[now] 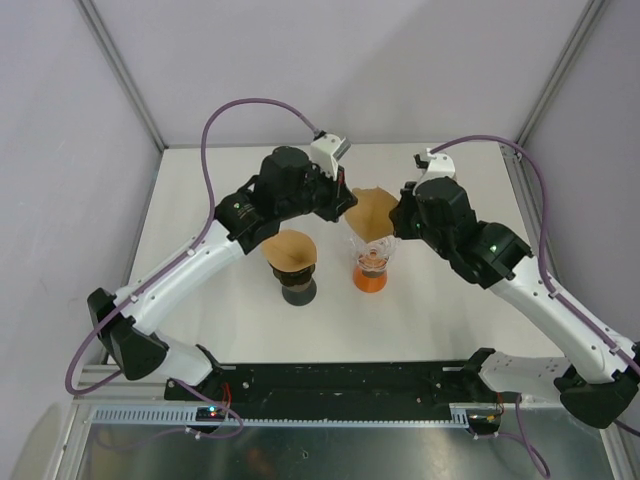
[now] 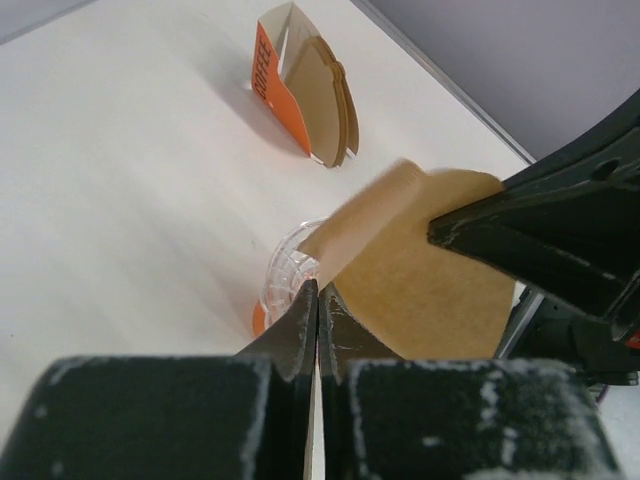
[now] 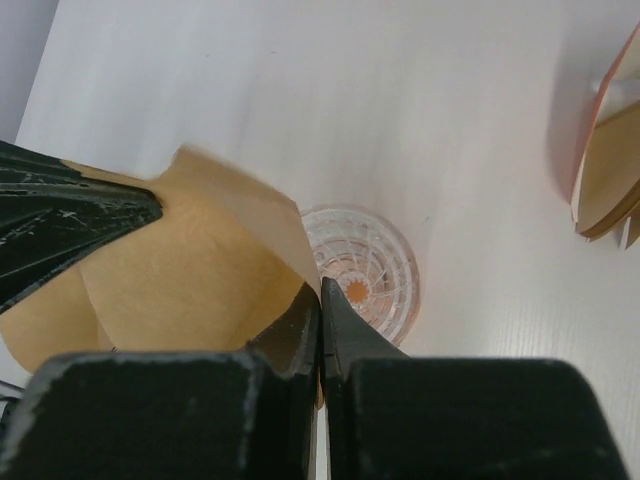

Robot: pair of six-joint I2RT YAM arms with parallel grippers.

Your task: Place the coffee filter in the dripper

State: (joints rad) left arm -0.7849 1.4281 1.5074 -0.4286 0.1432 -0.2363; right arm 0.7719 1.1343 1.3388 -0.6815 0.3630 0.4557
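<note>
Both jaws pinching one filter (image 1: 372,212), one dripper (image 1: 371,265)

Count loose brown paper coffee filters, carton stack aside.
2. One brown paper filter is pinched by the left gripper and right gripper above the clear plastic dripper; a second filter sits on the dark stand. The orange carton may hide more.

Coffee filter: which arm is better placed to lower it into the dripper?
Probably right. Both pinch the coffee filter, but the right gripper sits directly over the dripper mouth; from the left gripper, the filter hides most of it.
</note>
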